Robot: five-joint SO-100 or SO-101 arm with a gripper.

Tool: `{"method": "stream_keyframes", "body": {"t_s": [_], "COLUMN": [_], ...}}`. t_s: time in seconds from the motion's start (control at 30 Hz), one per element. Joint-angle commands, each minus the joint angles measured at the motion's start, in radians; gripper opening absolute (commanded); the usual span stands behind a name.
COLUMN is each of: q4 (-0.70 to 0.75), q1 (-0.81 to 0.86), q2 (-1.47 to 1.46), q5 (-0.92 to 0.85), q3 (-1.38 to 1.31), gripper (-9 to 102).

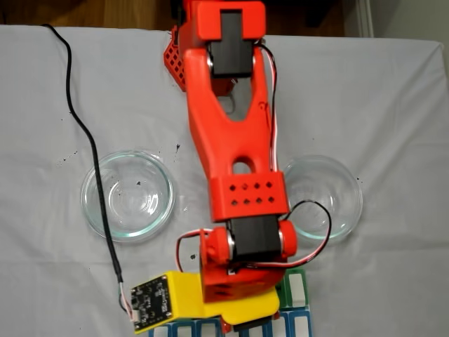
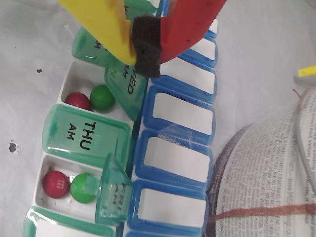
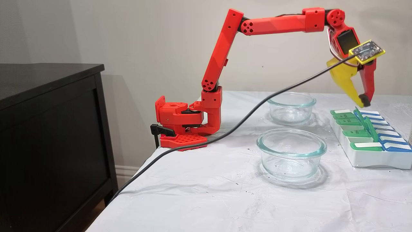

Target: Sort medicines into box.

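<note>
While hovering over box (image 2: 173,148) at wrist view top, gripper (image 2: 146,45) pressed together, empty. Medicines (image 2: 91,98) paired in two open compartments, lower left (third pair hidden). Dishes (image 3: 291,154) empty; probably near done.

- My gripper (image 3: 365,102) hangs above the pill organizer (image 3: 370,158), clear air beneath its closed tips.
- Two raised green lids (image 2: 123,84) stand upright beside the open compartments, narrowing entry.
- Two glass dishes (image 3: 291,153) sit near the organizer; bare cloth lies between them.
- Black cable (image 3: 225,132) crosses the cloth.
</note>
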Motion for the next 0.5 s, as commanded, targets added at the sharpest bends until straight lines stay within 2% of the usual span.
{"method": "stream_keyframes", "body": {"t_s": [0.0, 0.47], "q4": [0.011, 0.067], "q1": [-0.032, -0.005], "q2": [0.049, 0.017], "q5": [-0.009, -0.107], "q3": [-0.057, -0.129], "gripper": [0, 0]}}
